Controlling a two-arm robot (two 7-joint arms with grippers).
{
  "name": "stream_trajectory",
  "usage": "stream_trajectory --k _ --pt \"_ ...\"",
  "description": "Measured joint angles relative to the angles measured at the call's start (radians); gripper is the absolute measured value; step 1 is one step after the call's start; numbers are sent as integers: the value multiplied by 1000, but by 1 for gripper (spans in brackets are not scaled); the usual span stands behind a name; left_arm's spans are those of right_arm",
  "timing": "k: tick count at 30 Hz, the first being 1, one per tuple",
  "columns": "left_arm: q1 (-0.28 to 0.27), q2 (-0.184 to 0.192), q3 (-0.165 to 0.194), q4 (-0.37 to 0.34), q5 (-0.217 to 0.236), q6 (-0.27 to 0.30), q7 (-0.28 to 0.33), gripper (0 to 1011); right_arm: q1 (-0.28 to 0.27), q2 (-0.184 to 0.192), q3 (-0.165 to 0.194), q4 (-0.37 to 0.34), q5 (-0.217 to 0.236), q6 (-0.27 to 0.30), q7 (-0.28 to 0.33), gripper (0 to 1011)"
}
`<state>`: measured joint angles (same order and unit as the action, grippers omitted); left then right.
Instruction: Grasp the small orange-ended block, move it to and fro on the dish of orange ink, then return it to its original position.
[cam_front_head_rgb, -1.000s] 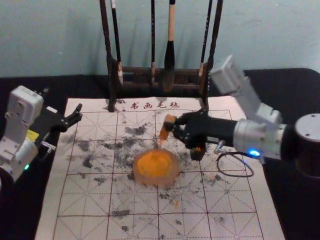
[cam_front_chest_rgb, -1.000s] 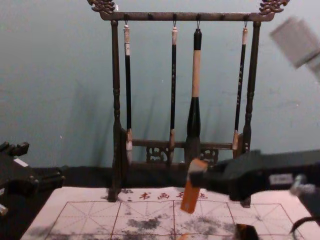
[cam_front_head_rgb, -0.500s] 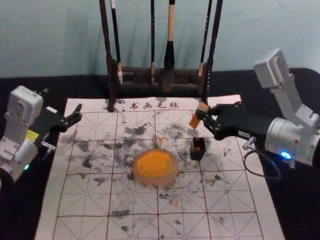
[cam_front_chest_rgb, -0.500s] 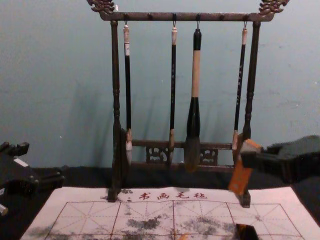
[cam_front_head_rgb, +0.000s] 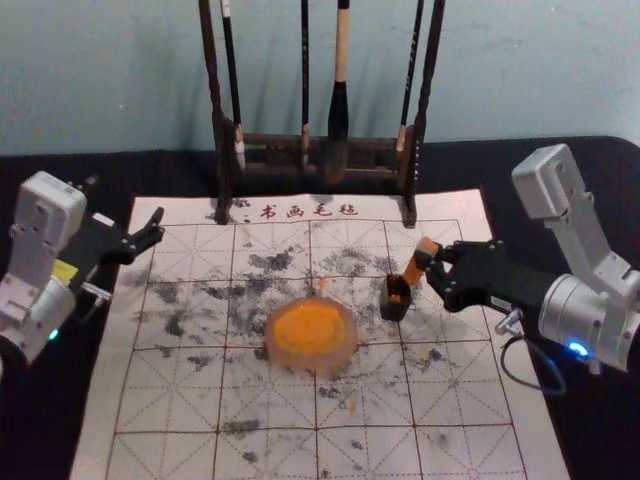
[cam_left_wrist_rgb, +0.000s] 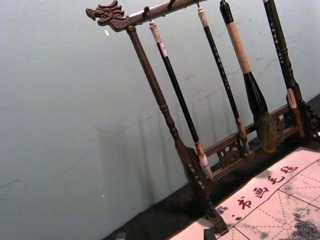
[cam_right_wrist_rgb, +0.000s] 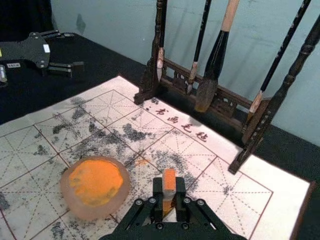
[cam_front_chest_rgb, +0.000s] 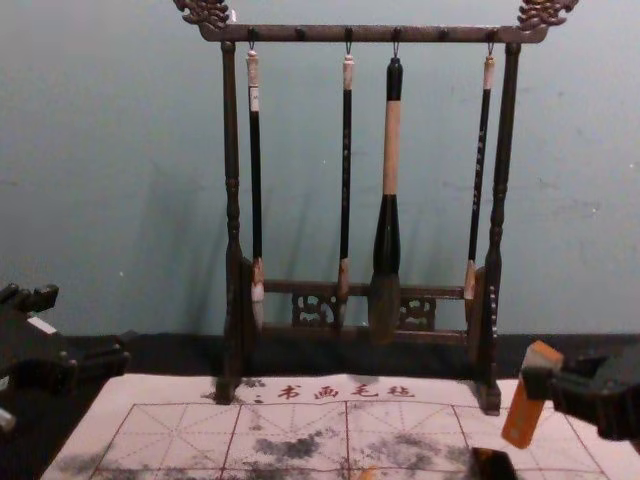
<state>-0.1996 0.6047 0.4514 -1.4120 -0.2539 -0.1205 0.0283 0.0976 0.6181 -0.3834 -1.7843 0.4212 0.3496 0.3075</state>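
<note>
One block (cam_front_head_rgb: 412, 269) in right tool (cam_front_head_rgb: 429, 260), near box (cam_front_head_rgb: 395, 310); left tool (cam_front_head_rgb: 156, 227) by mat (cam_front_head_rgb: 180, 408).

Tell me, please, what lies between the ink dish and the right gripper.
In the head view, a small dark container stands between the dish and right gripper.

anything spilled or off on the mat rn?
Yes, stray ink: orange specks lie on the mat outside the dish, and dark smudges cover parts of its grid, probably from earlier use. The block hangs tilted in the right gripper; likely just the arm's angle.
</note>
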Motion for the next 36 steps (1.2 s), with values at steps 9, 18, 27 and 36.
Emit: stream_trajectory --k 9,18,27,36 --pt "0 0 0 0 0 0 0 1001 -12 -34 8 9 -6 8 0 129" --pt "0 0 0 0 0 0 0 1001 -11 -58 11 26 -30 26 7 129" --pt "0 0 0 0 0 0 0 1001 -15 -78 18 36 -41 45 5 129" --pt "0 0 0 0 0 0 0 1001 -15 -109 30 51 -44 61 -6 129"
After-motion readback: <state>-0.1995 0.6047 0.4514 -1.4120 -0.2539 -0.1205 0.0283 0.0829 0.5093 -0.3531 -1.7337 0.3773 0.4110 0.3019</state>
